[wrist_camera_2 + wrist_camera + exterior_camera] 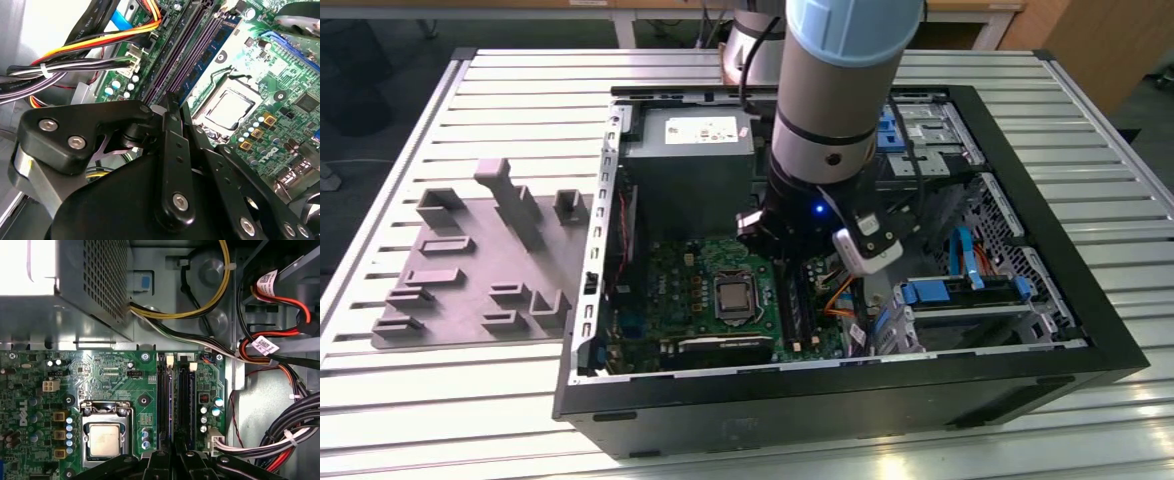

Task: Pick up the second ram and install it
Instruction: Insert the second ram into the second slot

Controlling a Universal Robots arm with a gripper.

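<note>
Gripper [171, 100] is poised at one end of the second ram [212, 45], which is seated on edge in a slot beside the CPU socket [227, 107], the jaws all but shut; light, stiff and fragile, the strip is judged best taken by its upper edge.

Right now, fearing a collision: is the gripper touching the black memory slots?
Cannot tell. In the second wrist view the gripper ends over the memory slots, but neither contact nor gap shows.

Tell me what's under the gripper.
The motherboard's black memory slots, beside the processor socket. The gripper covers one end of them, so what it holds is hidden.
</note>
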